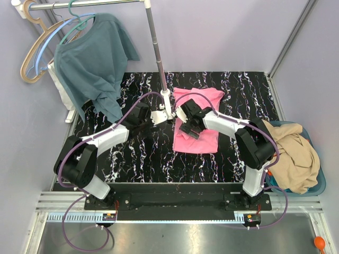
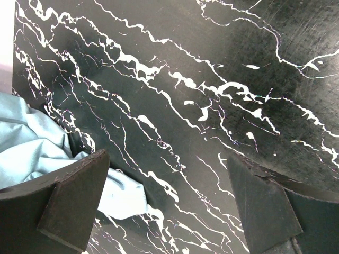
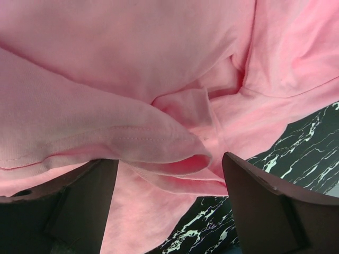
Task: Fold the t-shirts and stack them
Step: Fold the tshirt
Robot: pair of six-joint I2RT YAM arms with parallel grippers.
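The pink t-shirt (image 1: 205,142) lies partly folded on the black marbled table (image 1: 132,159), right of centre. The right gripper (image 3: 169,203) hangs just above it, jaws spread, a loose fold between them unpinched. The left gripper (image 2: 168,209) is released over bare tabletop beside the teal shirt's hem (image 2: 32,151). The tan t-shirt (image 1: 294,153) sits heaped in the blue basket (image 1: 319,185).

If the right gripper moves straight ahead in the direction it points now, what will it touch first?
Most likely the pink t-shirt: a fold of it lies directly ahead of the open right gripper, with the black table behind it. How close the fold is, I cannot tell.
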